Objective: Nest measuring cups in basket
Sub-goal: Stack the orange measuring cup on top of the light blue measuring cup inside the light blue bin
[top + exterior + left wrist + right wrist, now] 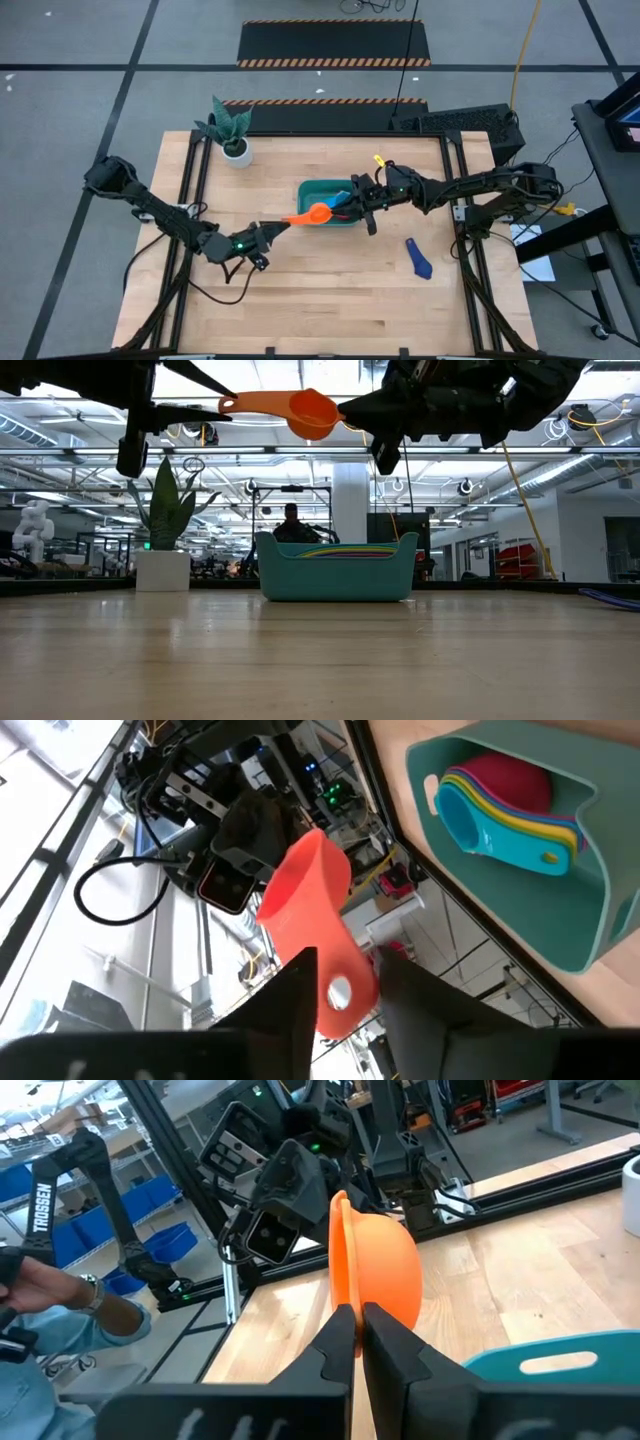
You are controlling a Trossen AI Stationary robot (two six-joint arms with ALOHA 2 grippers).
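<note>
The orange measuring cup (315, 213) hangs in the air over the left rim of the teal basket (345, 222); the low view shows it well above the basket (335, 570). My left gripper (268, 230) is at its handle and my right gripper (352, 203) at its bowl, the left still closing, the right shut on it. Red, yellow, green and light blue cups (500, 805) sit nested inside the basket (590, 910). A dark blue cup (420, 258) lies on the table right of the basket. My left gripper (345, 970) is closing on the orange cup's flat handle near its free end, by the hanging hole (340, 992), between its two fingers, coming level from the table's left. The cup is lifted clear, bowl pointing toward the basket. My right gripper (357, 1320) pinches the edge of the cup's bowl (350, 1295), one finger on the open side and one on the rounded outside, coming from the table's right. The cup (375, 1265) sits clear of the table and basket.
A white pot with a green plant (237, 150) stands near the far left corner. Black frame rails run along the table's left and right sides. A person's hand and sleeve (60, 1295) show beyond the table. Bare wood lies along the near edge (330, 310).
</note>
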